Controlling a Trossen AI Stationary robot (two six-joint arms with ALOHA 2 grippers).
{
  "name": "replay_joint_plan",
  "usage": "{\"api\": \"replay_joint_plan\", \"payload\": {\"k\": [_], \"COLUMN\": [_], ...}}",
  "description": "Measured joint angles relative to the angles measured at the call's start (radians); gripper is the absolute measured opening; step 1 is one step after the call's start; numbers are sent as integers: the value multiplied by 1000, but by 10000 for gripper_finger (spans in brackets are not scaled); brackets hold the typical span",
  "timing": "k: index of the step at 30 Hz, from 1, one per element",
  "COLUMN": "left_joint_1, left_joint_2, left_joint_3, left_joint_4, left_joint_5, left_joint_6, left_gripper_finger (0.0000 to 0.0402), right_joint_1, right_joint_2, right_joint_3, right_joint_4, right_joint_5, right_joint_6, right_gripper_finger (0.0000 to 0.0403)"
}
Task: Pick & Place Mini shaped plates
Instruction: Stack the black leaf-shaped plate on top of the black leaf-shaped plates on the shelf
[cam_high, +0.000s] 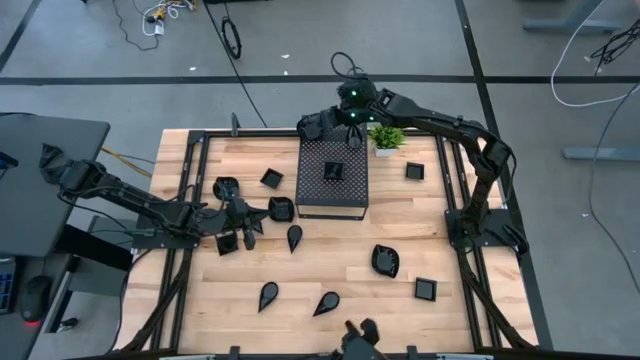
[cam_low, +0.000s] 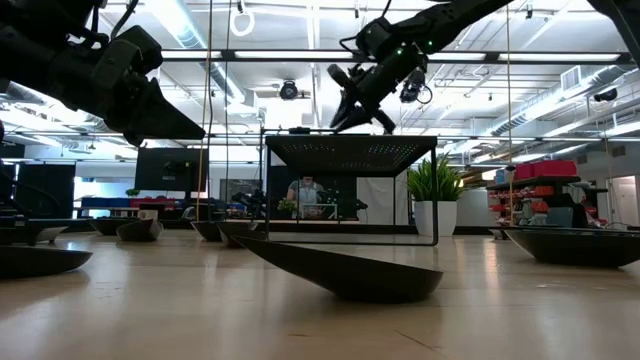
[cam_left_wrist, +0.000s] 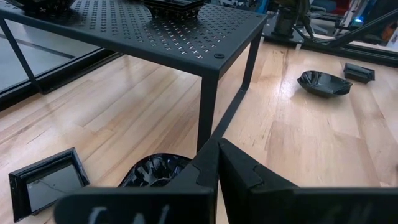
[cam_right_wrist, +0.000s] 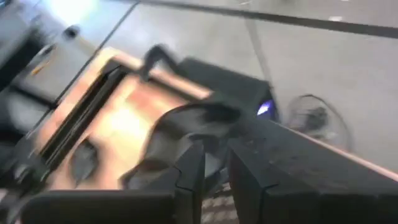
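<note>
Nearest the low camera: one mini shaped plate (cam_low: 340, 270), glossy black, shallow, tapering to a point at one end, resting on the wooden table (cam_high: 330, 270).

Other mini plates lie scattered over the tabletop, all glossy black and shallow. Teardrop ones sit along the near half (cam_high: 268, 294) (cam_high: 326, 303) (cam_high: 294, 237). Square ones sit near the right edge (cam_high: 425, 289), by the far right (cam_high: 414, 171) and left of the box (cam_high: 271, 179). A ruffled leaf-shaped one (cam_high: 385, 260) lies right of centre. One square plate (cam_high: 333, 171) rests on top of the black perforated box (cam_high: 333, 200).

Left gripper (cam_high: 248, 222): well above the table just left of the box, over a cluster of plates. Fingers (cam_left_wrist: 239, 171) pressed together, nothing between them. In the left wrist view a ruffled plate (cam_left_wrist: 152, 171) lies just beyond the fingertips and a square plate (cam_left_wrist: 46, 183) beside it.

Right gripper (cam_high: 352, 130): above the far end of the box, near the small potted plant (cam_high: 386, 138). Fingers (cam_right_wrist: 193, 168) show a narrow gap; nothing is held.
</note>
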Motion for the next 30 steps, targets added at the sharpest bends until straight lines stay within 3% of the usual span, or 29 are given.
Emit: {"api": "replay_joint_plan", "payload": {"k": [3, 5, 10, 16, 24, 30], "left_joint_1": [0, 0, 0, 0, 0, 0], "left_joint_2": [0, 0, 0, 0, 0, 0], "left_joint_3": [0, 0, 0, 0, 0, 0], "left_joint_4": [0, 0, 0, 4, 2, 1], "left_joint_5": [-1, -3, -8, -10, -10, -7], "left_joint_6": [0, 0, 0, 0, 0, 0], "left_gripper_finger": [16, 16, 16, 16, 16, 16], "right_joint_1": [24, 48, 78, 53, 51, 46], "right_joint_2": [-2, 0, 12, 42, 52, 60], "right_joint_3": [0, 0, 0, 0, -1, 0], "right_joint_4": [0, -1, -13, -103, -84, -71], "right_joint_5": [-149, -164, -75, -26, 72, 80], "right_joint_6": [-53, -71, -81, -45, -47, -24], "right_gripper_finger": [50, 34, 4, 8, 6, 8]}}
